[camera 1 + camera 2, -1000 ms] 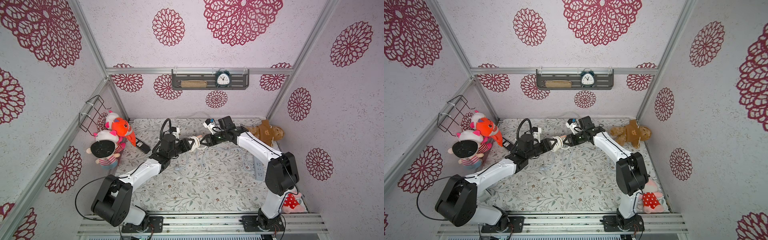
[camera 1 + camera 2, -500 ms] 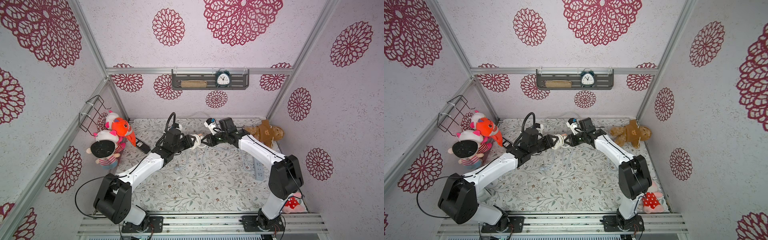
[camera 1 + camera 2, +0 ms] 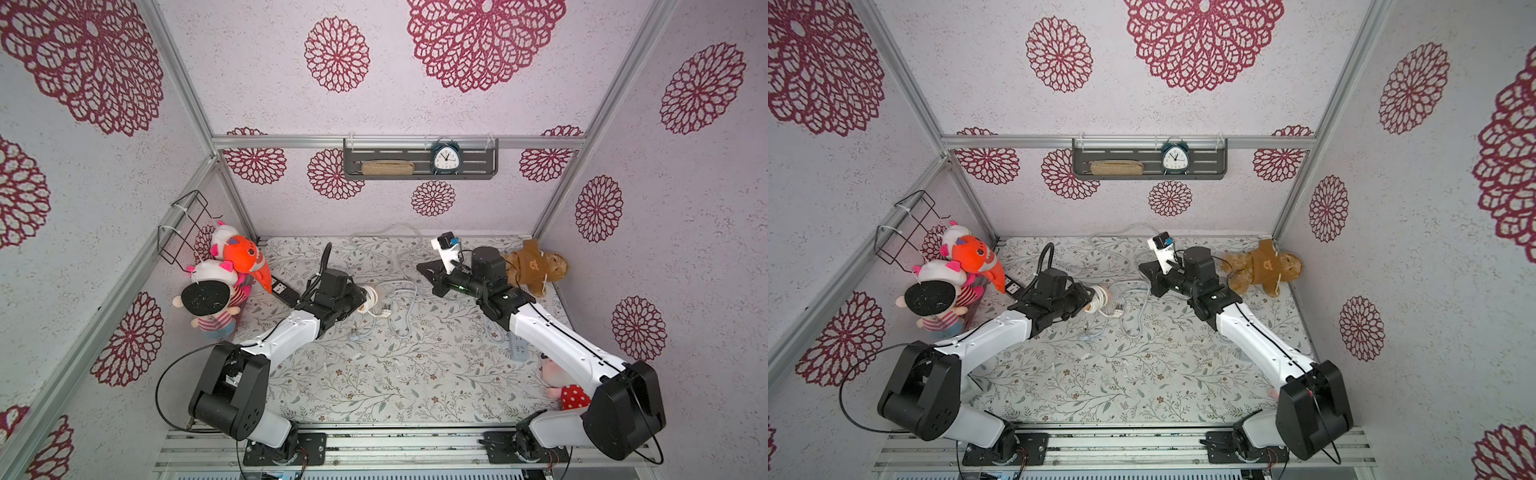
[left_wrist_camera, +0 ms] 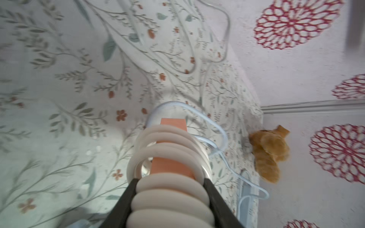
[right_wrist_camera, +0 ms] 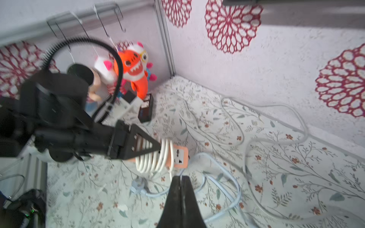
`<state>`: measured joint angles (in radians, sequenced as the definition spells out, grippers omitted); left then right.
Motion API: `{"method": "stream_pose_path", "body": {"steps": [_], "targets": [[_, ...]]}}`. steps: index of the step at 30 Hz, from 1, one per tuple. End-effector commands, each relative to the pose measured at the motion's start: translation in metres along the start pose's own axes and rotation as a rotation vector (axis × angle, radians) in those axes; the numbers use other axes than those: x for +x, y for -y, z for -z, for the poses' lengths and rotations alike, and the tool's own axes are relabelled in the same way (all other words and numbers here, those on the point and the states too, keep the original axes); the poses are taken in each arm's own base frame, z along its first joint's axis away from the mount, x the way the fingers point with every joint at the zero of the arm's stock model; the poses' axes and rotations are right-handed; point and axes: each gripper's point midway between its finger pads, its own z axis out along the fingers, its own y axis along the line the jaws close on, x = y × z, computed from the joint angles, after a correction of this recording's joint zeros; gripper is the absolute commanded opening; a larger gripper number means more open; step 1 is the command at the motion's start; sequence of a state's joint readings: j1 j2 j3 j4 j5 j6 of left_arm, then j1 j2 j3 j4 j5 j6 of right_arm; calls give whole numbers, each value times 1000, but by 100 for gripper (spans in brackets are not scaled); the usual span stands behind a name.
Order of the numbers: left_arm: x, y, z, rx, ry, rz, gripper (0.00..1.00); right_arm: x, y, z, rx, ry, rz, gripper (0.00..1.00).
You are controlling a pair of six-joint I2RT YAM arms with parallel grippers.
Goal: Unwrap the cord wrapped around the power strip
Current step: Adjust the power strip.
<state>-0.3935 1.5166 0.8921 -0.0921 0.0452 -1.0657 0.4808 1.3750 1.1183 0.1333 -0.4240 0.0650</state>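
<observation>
The salmon power strip (image 4: 173,124) is held above the table, with several turns of thick white cord (image 4: 167,144) still coiled around it. My left gripper (image 4: 170,183) is shut on the wrapped strip, its black fingers (image 4: 128,195) pressing the coil from both sides. In both top views the strip (image 3: 371,300) (image 3: 1100,299) sticks out of the left gripper (image 3: 358,301) (image 3: 1087,302). A free end of the cord with a white plug (image 3: 386,309) trails beside it. My right gripper (image 5: 180,177) (image 3: 428,276) is shut and empty, a short way right of the strip (image 5: 180,156).
Loose pale cables (image 3: 401,291) loop over the floral table towards the back wall. A grey plug (image 3: 355,334), a black power strip (image 3: 284,291) and a grey strip (image 3: 518,350) lie on it. Plush toys (image 3: 232,266) crowd the left wall; a bear (image 3: 534,266) sits back right.
The right gripper has closed and drawn back to the right, away from the strip. The left gripper has carried the wrapped strip slightly left and towards the front.
</observation>
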Motion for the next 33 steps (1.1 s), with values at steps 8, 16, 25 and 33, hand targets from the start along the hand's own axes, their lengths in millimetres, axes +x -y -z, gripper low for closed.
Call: {"method": "stream_pose_path", "body": {"steps": [8, 16, 25, 33], "targets": [[-39, 72, 47, 302, 188, -66, 0, 41, 22, -12, -27, -155, -276, 0], [-46, 149, 100, 647, 152, -104, 0, 37, 50, -3, -32, -161, -567, 47], [-38, 185, 104, 851, 39, -58, 0, 11, 36, -8, -181, -48, -781, 61], [-21, 199, 90, 913, -78, -85, 0, 12, 26, -21, -249, -48, -805, 69]]}}
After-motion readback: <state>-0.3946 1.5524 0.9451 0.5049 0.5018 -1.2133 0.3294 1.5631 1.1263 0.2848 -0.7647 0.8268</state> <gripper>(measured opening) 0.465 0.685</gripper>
